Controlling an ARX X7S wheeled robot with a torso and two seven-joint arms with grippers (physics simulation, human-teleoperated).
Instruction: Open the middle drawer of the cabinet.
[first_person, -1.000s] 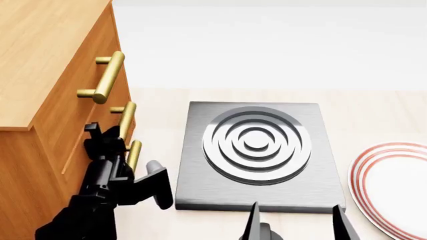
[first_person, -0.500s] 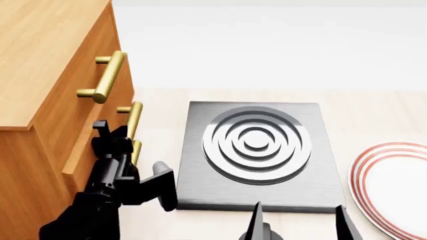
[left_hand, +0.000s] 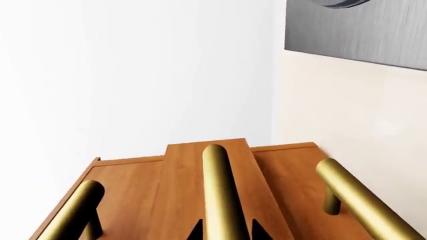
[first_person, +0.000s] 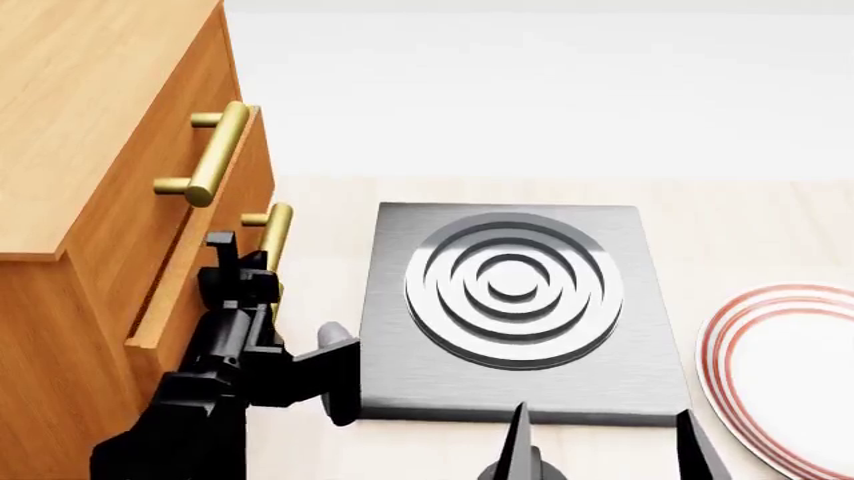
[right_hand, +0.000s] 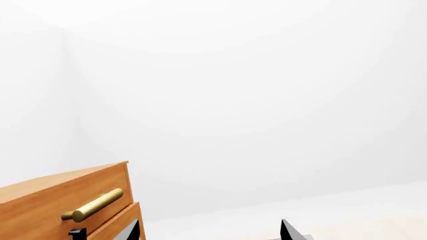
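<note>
Black left gripper sits at nine o'clock in the head view, its two fingertips closed either side of the brass bar handle of the orange-brown wooden middle drawer. That drawer front stands proud of the fronts above and below it, partly pulled out of the large boxy orange-brown wooden cabinet at the ten o'clock side. Three brass bar handles show in the left wrist view, one per drawer front; the head view shows two clearly. Black right gripper is at five o'clock, its two fingers spread wide and holding nothing. One square brushed-steel plate with concentric raised rings lies at the centre of the pale counter. One white plate with red rim rings lies at four o'clock. No writing or labels can be read.
</note>
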